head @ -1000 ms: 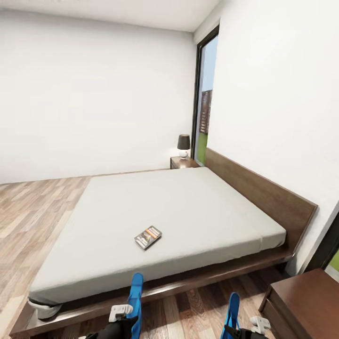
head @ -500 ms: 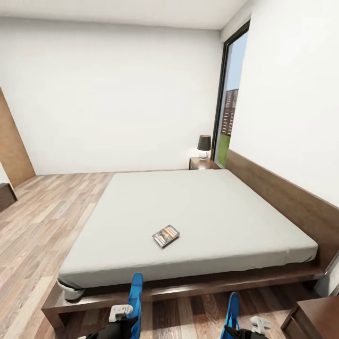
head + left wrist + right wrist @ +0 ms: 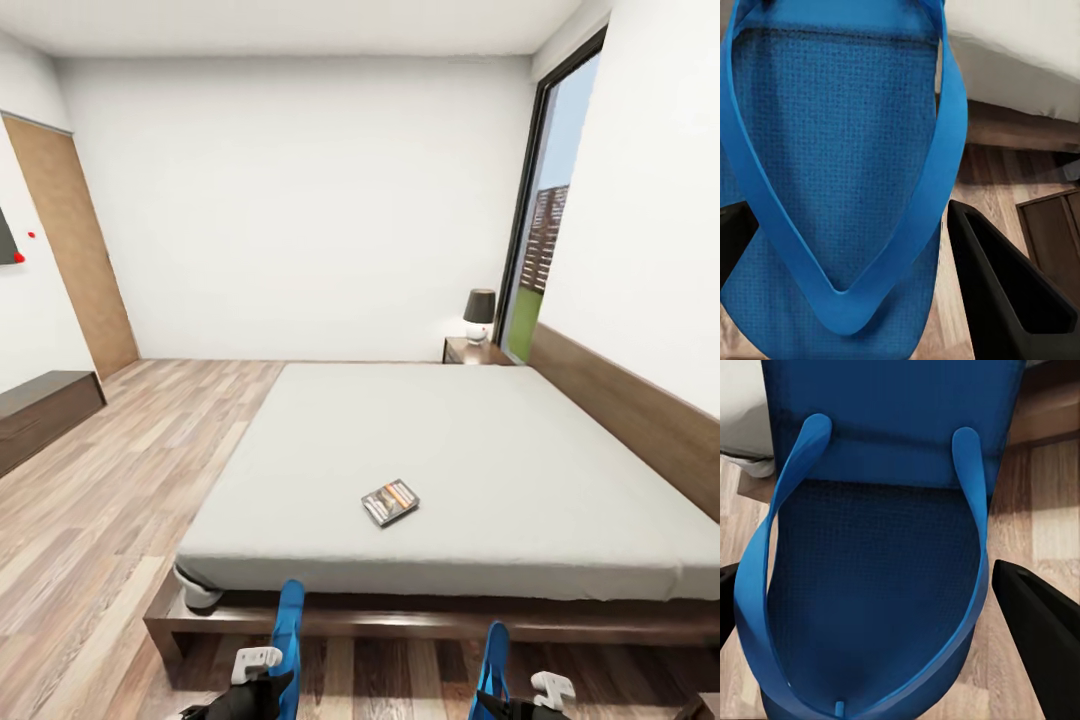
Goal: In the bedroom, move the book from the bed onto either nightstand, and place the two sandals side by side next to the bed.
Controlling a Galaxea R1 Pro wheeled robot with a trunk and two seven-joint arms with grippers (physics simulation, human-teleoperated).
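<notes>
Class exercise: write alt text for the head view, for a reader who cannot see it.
A book lies near the front edge of a large grey bed, with a nightstand at the far corner. At the bottom, two blue sandals are held upright by the robot's grippers above the wooden floor.

I see two bright blue sandals [image 3: 289,625], one with woven-textured sole [image 3: 832,135]. The mattress [image 3: 470,450] is pale grey, the book [image 3: 390,501] dark with orange.

Plain white walls [image 3: 300,200] and a white ceiling [image 3: 300,25] enclose the room over a light wood-plank floor [image 3: 120,470]. A tall dark-framed window [image 3: 545,230] at the far right lets in daylight. On the left stand a light-brown wooden door [image 3: 80,260] and a long low dark-brown bench [image 3: 40,410].
</notes>
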